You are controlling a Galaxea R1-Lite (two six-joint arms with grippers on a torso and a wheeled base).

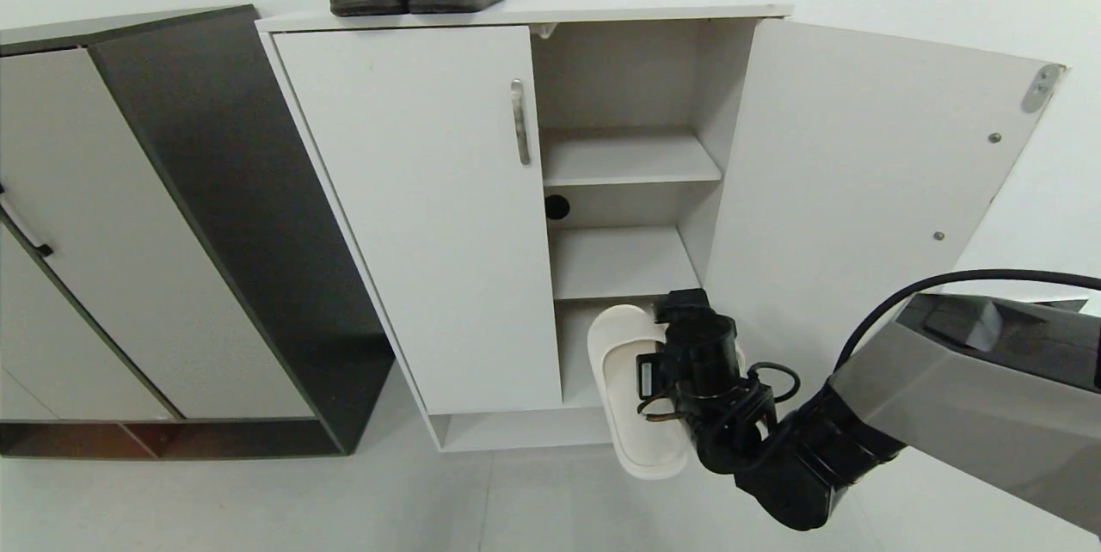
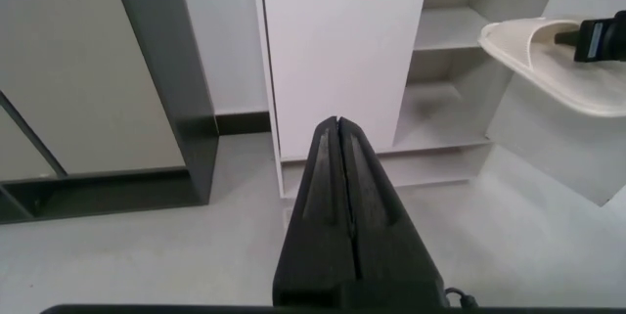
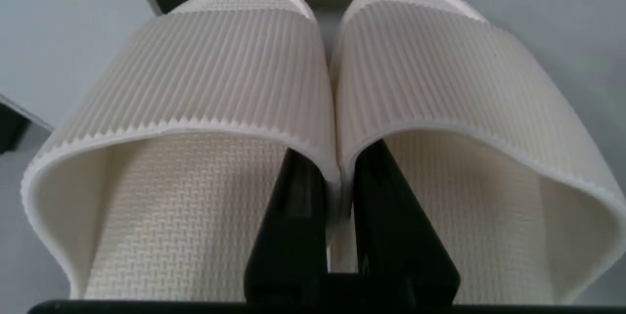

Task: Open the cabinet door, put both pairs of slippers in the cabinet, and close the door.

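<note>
Clenched in the right pincer point(image 3: 335, 172), the white slippers point(image 1: 632, 397) could be knocked loose against the closed door point(image 1: 430, 217).

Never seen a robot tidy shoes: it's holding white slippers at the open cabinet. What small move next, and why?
Probably ease the right end effector forward: its white slippers hang just outside the lowest compartment, and the door stands wide open.

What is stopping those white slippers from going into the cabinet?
Nothing visible. The right door is swung wide, and the white slippers, clamped in the right gripper, hang right at the open lowest compartment. The shut left door stands aside.
</note>
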